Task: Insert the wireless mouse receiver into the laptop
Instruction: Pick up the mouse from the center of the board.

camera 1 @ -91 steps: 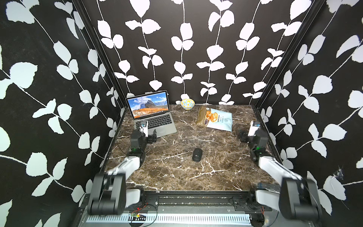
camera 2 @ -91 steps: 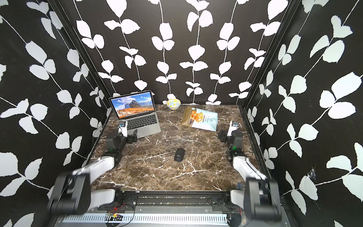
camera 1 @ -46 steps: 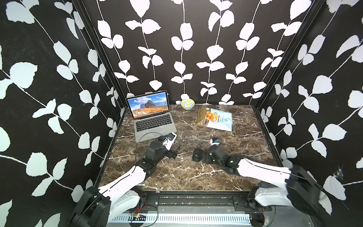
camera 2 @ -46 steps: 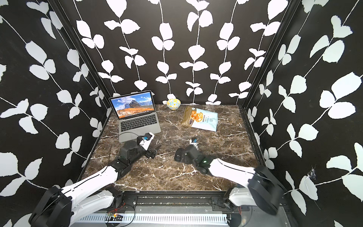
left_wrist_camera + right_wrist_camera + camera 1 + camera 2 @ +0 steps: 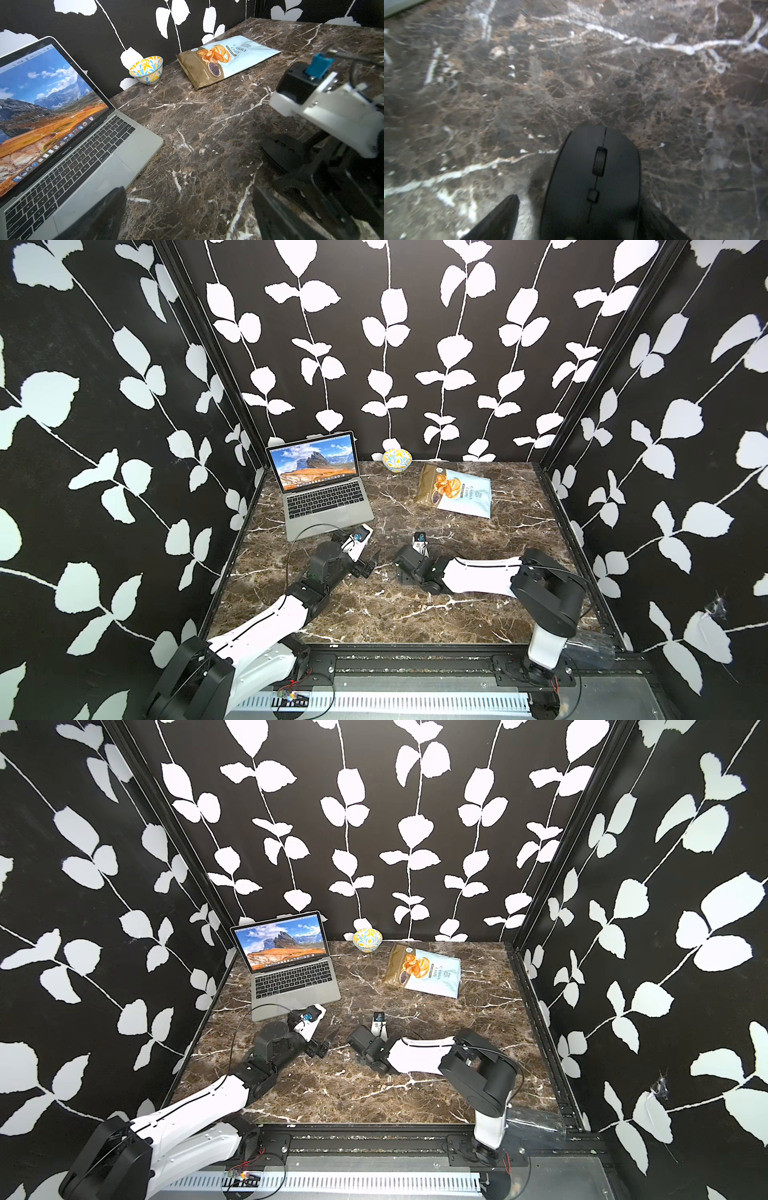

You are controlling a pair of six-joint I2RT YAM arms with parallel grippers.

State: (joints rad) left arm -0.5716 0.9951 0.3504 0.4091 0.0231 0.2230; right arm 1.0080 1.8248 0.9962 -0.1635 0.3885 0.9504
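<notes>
Right end effector point(image 5: 579, 204) straddles the mouse point(image 5: 591, 176) with its jaws apart. One finger point(image 5: 500, 216) stands clear of the mouse's side, with bare table point(image 5: 591, 72) showing between them. The other lies close along the opposite side, and whether it touches cannot be told. Nothing is clamped yet.

The mouse lies flat near the middle of the table. Its long axis runs in line with the end effector's reach and its wheel end points away from the wrist, so the jaws would close across its narrow width. In both top views the right wrist hides it.

The left end effector point(image 5: 369, 563) is just beside, empty, with its jaws wide apart. It sits between the mouse and the laptop point(image 5: 328, 506).

The laptop stands open at the back left corner of the table, well apart from the mouse and back and to the left of it. Its right edge faces the table's middle, and the left arm is the nearer one to it.

The receiver shows in no view. It is probably stowed in the mouse, so the coming move most likely turns on gripping the mouse squarely across its width.
</notes>
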